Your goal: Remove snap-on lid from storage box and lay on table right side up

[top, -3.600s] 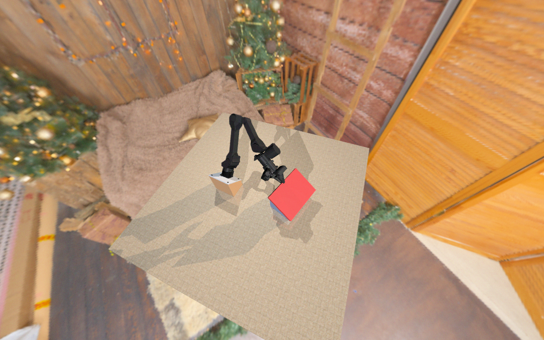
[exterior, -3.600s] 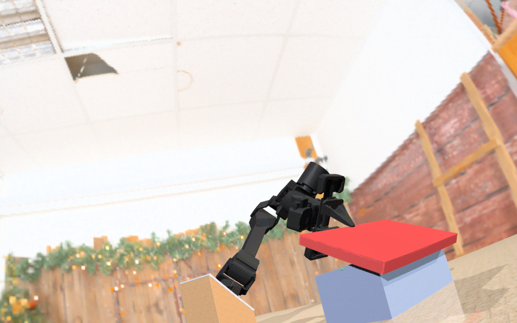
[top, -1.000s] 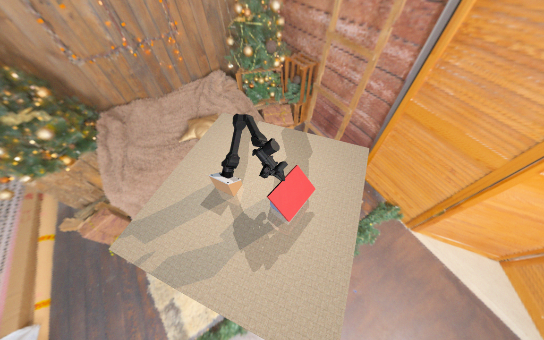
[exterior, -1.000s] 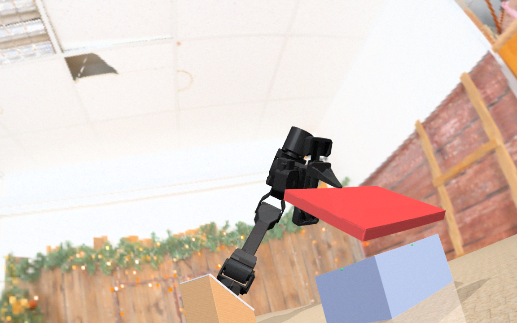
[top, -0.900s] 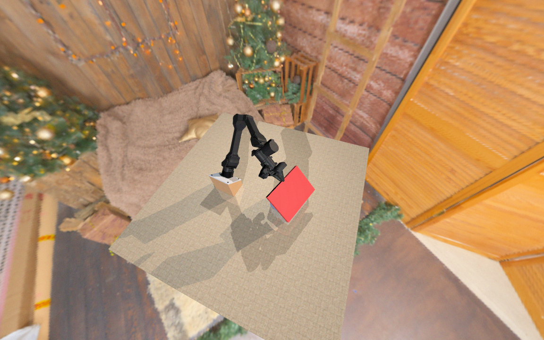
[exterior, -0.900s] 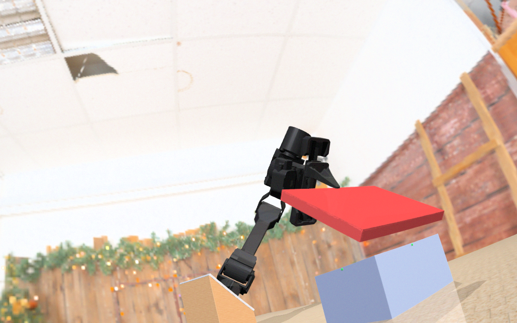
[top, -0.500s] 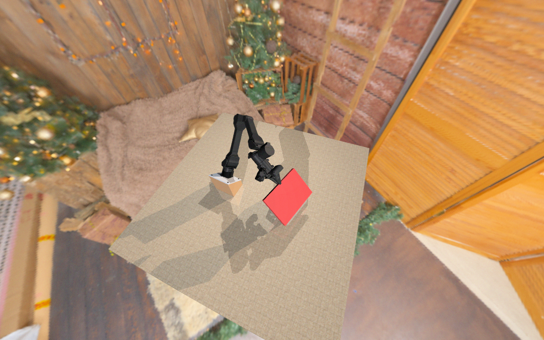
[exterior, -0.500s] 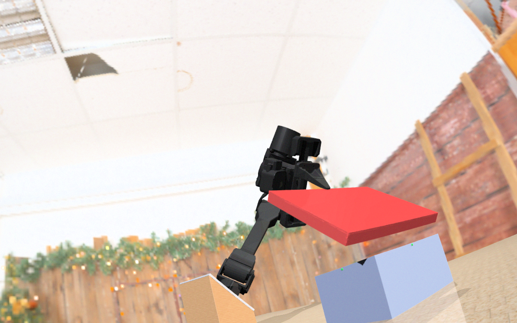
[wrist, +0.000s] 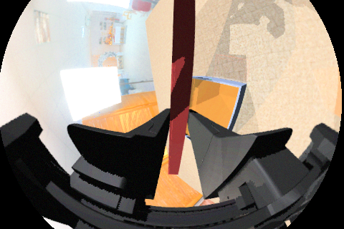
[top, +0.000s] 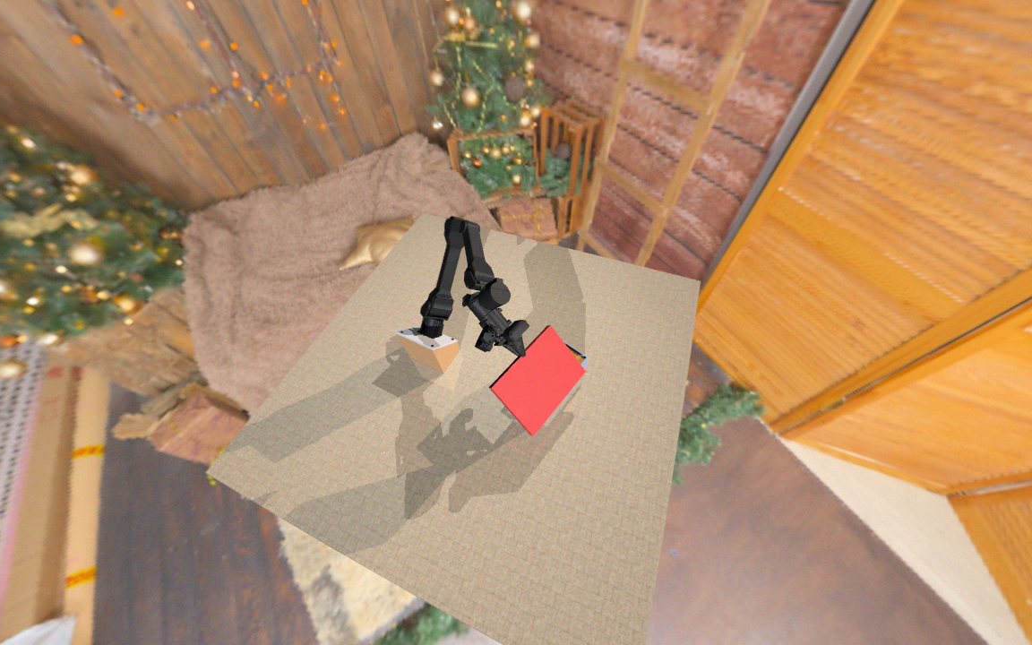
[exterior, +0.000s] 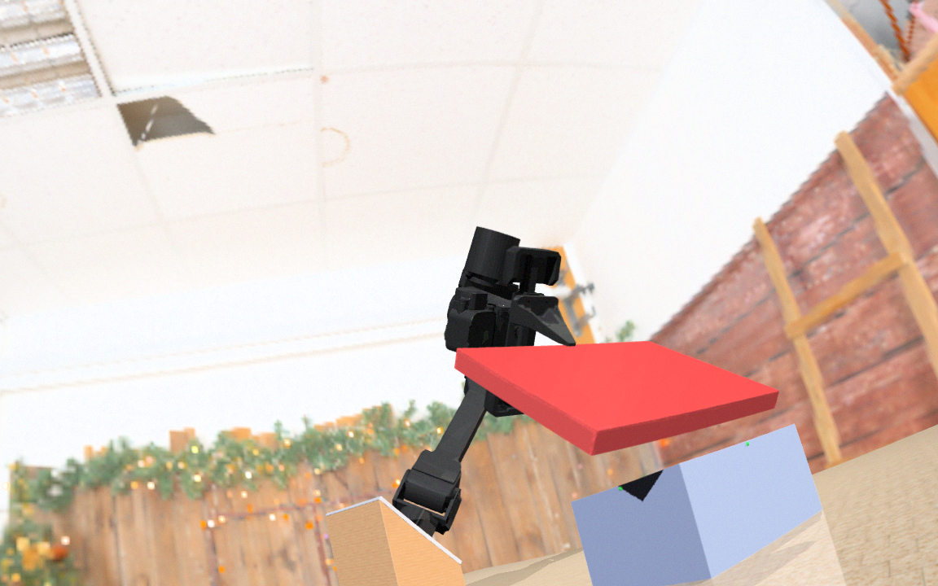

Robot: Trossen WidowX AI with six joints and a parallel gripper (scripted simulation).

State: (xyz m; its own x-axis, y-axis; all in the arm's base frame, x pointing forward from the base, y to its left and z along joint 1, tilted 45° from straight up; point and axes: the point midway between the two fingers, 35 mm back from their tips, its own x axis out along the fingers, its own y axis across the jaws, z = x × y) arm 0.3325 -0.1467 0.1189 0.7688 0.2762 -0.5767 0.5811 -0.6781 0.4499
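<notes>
My gripper (top: 521, 353) (wrist: 178, 112) is shut on one edge of the red lid (top: 538, 383) (exterior: 615, 386) (wrist: 183, 39); the lower finger is hidden by the lid in the exterior view. The lid is off the box and held in the air, roughly level, with its broad face up. The pale blue storage box (top: 581, 360) (exterior: 753, 481) (wrist: 236, 111) stands upright below it, with a visible gap between them in the exterior view. The box is open and its orange inside shows in the wrist view. The lid hides most of the box in the top view.
The arm's base stands on an orange block (top: 432, 358) (exterior: 363, 543) to the left of the box in the top view. The tan table (top: 584, 521) extends in front of the box, and its right edge lies beyond the box.
</notes>
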